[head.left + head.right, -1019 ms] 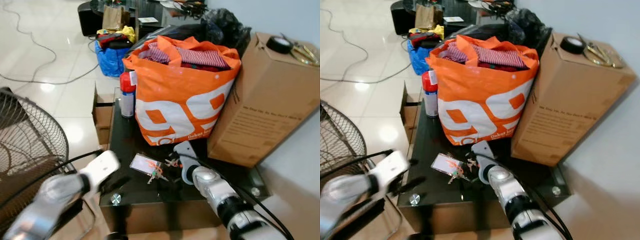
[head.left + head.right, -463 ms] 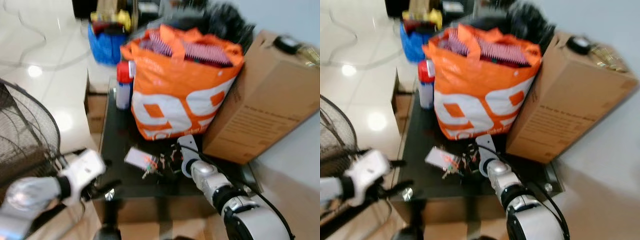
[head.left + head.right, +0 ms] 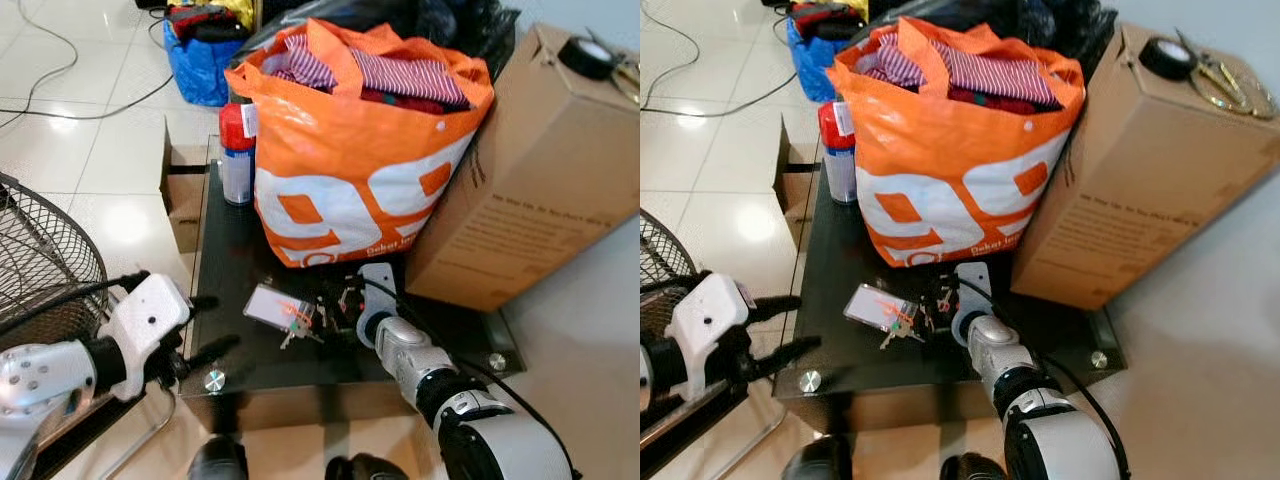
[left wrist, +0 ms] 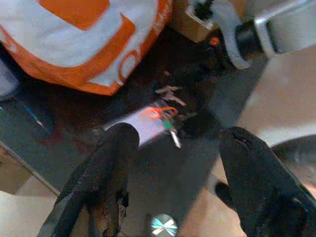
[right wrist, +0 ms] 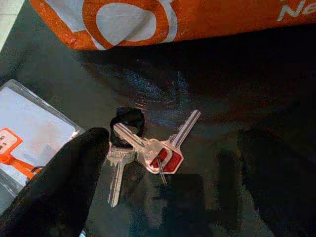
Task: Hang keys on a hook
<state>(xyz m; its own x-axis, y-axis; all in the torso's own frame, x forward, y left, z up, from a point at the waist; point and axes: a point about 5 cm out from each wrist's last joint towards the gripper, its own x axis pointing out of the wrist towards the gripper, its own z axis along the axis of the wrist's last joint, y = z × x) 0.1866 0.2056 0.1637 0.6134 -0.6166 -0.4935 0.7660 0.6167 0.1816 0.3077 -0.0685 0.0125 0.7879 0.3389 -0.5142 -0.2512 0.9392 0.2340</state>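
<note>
A small bunch of silver keys [image 5: 148,148] with a red tag and a black loop lies on the black glass table [image 3: 240,250], in front of the orange bag. My right gripper [image 5: 168,182] is open just above it, one black finger [image 5: 59,182] on each side of the bunch. In the left eye view that gripper [image 3: 342,300] sits low over the table. Beside the bunch lies a clear card holder [image 3: 270,305] with an orange ring and more keys [image 3: 297,325]. My left gripper [image 3: 212,325] hovers open at the table's front left edge, empty.
A full orange shopping bag [image 3: 360,150] and a large cardboard box [image 3: 530,170] stand close behind the keys. A red-capped spray can [image 3: 235,155] stands at the table's back left. A wire fan guard [image 3: 40,270] is at my left, and a blue bag [image 3: 200,60] sits on the tiled floor beyond.
The whole view has shifted with the camera and is sharp again. My right gripper stays over the keys. My left gripper now stands a little nearer the table's front left edge.
</note>
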